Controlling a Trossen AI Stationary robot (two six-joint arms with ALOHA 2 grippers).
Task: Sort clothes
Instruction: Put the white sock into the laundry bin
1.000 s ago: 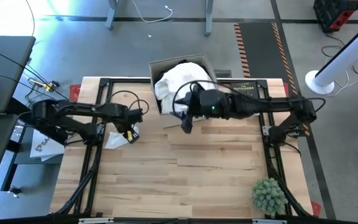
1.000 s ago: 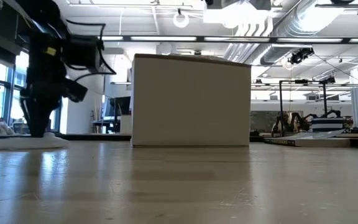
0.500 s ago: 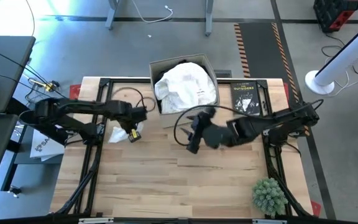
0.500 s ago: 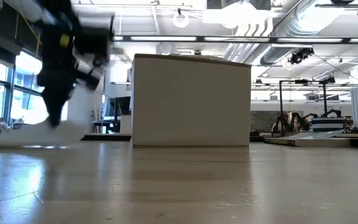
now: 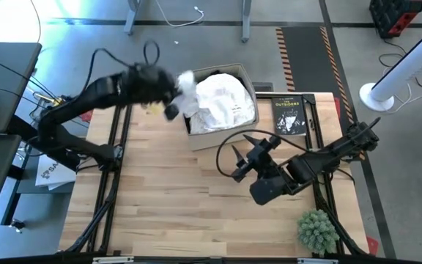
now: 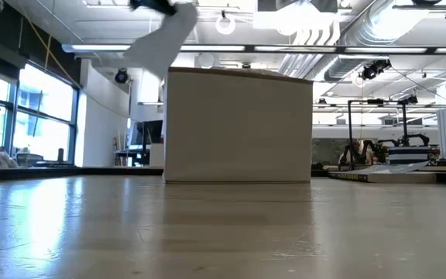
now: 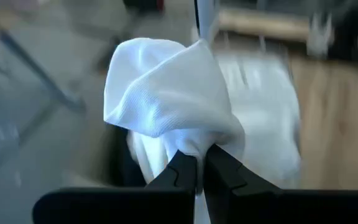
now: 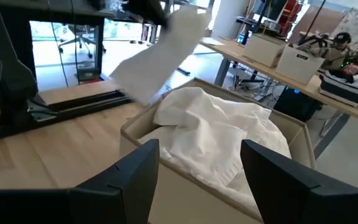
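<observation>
In the high view the table point(image 5: 196, 213) fills the lower centre of the frame, with the box point(image 5: 244, 77) at its upper edge, just right of centre. The left arm reaches from the left of the frame up and across to the box's upper left corner, raised well above the tabletop. The right arm comes in from the right edge, bent high over the table, its wrist pointing toward the upper left, at the box.

The left gripper point(image 7: 196, 169) is clamped tight on a white cloth point(image 7: 169, 93), which bunches above the fingers in the left wrist view. In the low view the cloth point(image 6: 161, 39) hangs at the upper left of the frame, beside the box's point(image 6: 238, 128) top corner; the gripper itself is mostly cut off by the top edge there.

The right gripper point(image 8: 201, 163) stands wide apart, holding nothing, its fingers point(image 8: 135, 174) framing the box from the near side.

A pile of white clothes point(image 5: 222, 99) fills the box and heaps above its rim. The box's walls hide its contents in the low view. A book point(image 5: 289, 115) lies right of the box, and a plant point(image 5: 317, 229) sits at the lower right.
</observation>
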